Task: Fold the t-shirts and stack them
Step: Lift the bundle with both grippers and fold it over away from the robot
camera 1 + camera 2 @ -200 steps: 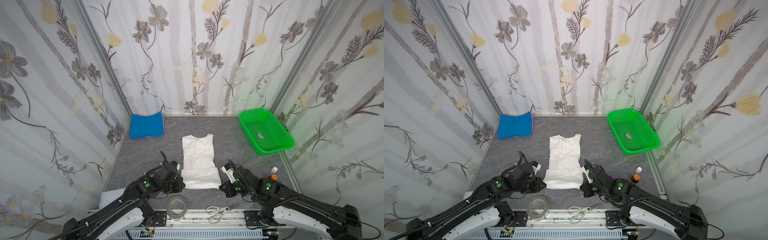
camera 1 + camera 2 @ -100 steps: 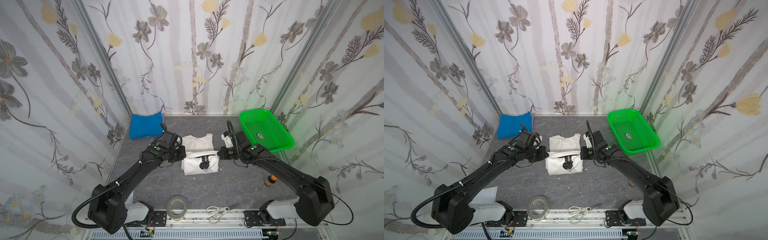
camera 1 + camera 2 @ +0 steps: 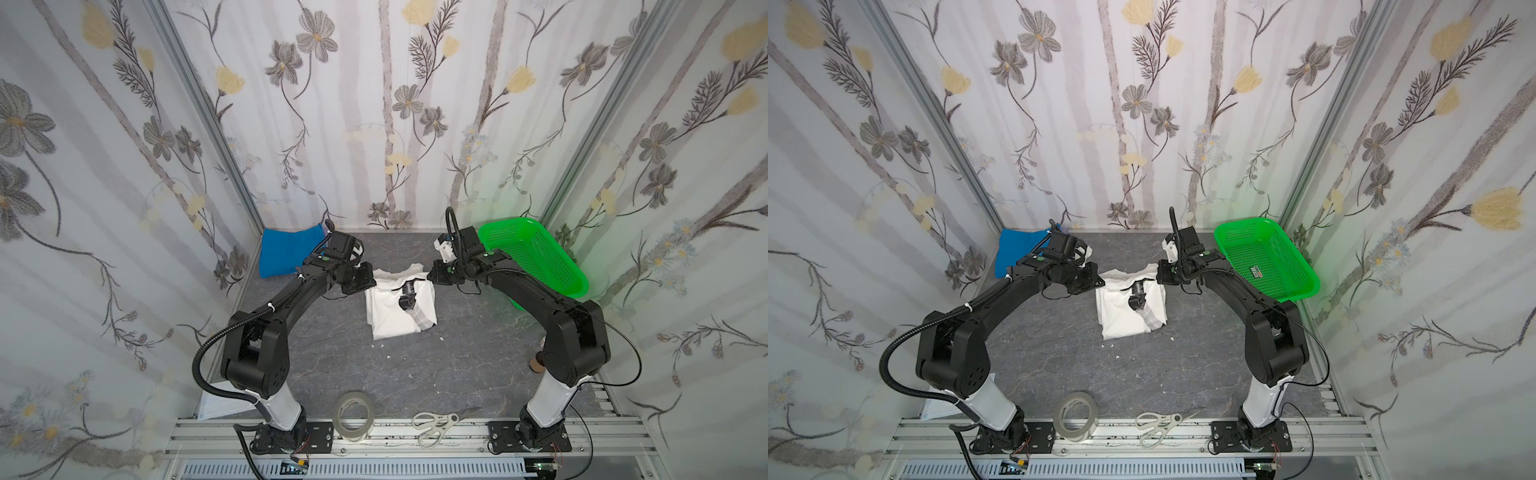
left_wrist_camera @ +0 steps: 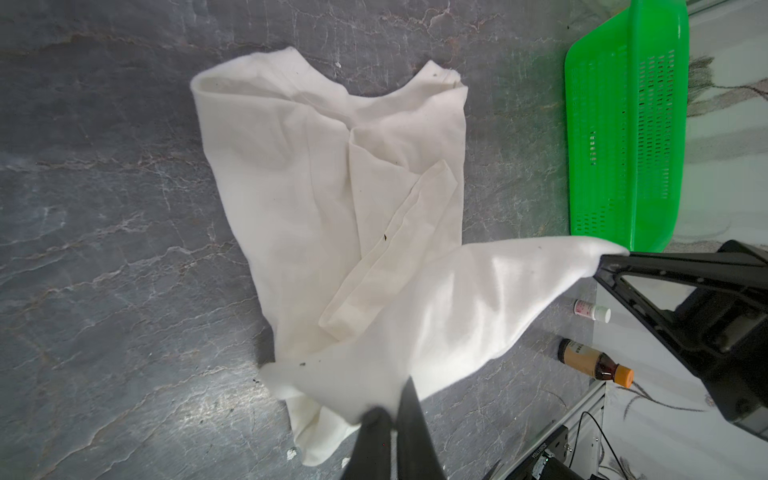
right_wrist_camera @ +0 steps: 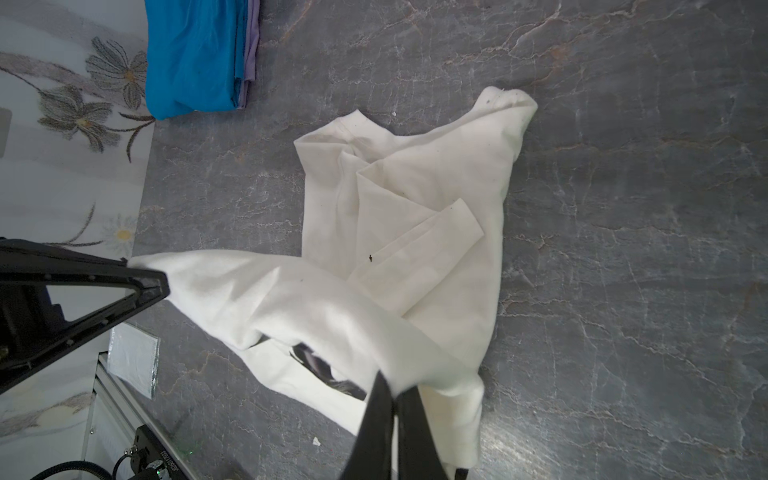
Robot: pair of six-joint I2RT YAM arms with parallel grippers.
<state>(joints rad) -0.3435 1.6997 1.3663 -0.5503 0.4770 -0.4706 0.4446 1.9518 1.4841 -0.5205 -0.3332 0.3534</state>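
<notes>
With your left gripper (image 4: 392, 409) and right gripper (image 5: 395, 392) each clamped on a hem corner, the white t-shirt (image 3: 395, 320) lies mid-table, at 4 o'clock from the blue t-shirt (image 3: 286, 251); it is likely light, limp cotton, so keep to the corners.

Bright, even light; soft shadows, wide-angle edge distortion.

Records right gripper (image 5: 395, 390) clamped on white t-shirt (image 5: 436, 187) edge, left gripper (image 5: 160, 284) clamped on another corner, blue t-shirt (image 5: 191, 54) apart.
</notes>
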